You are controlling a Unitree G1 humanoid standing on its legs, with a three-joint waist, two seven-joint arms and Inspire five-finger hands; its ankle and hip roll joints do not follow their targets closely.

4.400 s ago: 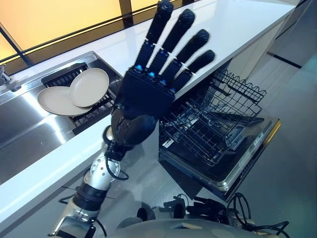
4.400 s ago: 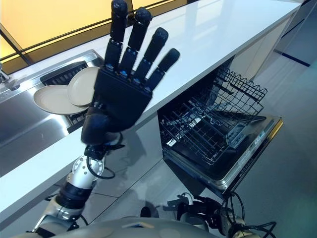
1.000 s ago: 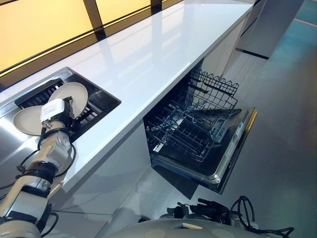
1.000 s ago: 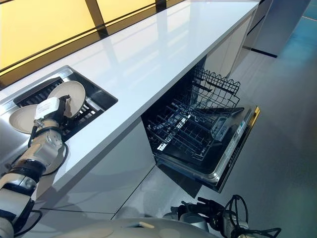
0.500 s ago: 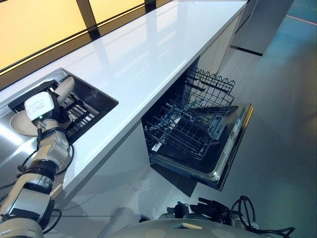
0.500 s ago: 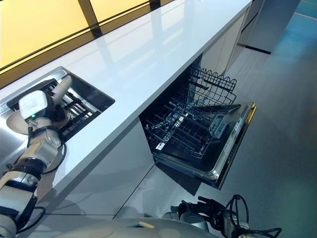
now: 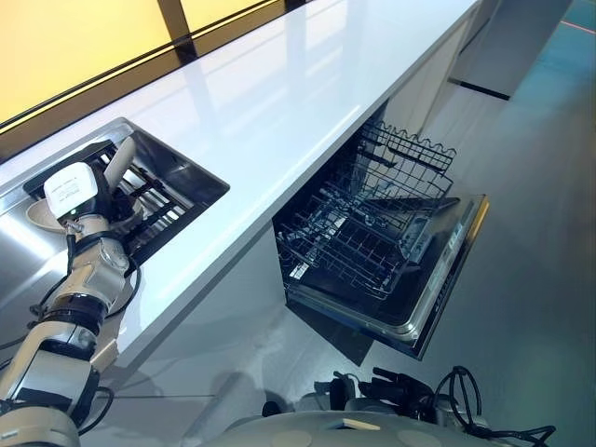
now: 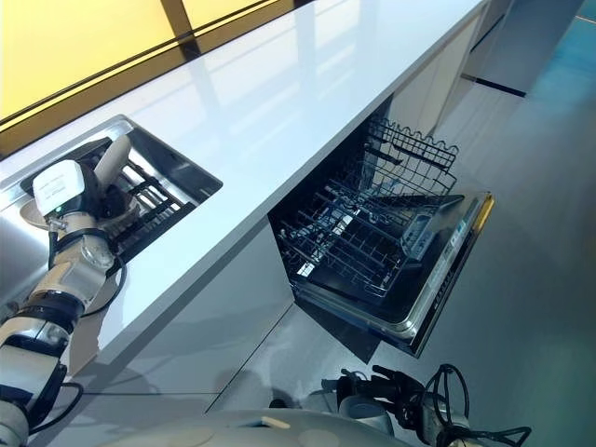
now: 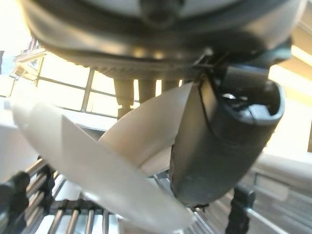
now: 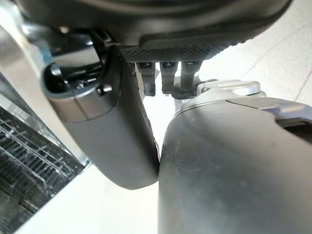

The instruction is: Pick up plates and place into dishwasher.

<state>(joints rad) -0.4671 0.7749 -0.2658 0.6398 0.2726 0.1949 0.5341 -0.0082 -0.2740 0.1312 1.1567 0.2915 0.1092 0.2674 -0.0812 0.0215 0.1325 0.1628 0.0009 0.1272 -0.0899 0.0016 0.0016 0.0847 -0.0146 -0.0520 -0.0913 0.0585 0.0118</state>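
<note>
Left hand (image 9: 219,141), wrist view, seemingly pinching plate (image 9: 146,131)

Fingertips of left hand (image 9: 224,139) hidden behind held plate (image 9: 151,126), second plate (image 7: 35,215) mostly covered by that hand

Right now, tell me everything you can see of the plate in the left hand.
The plate is round, plain and cream, smooth like ceramic. It stands tilted up on edge above the dark rack in the sink, pinched by the left hand: thumb on one face, fingers behind the other. A second plate lies flat just beside it; whether they touch I cannot tell.
</note>
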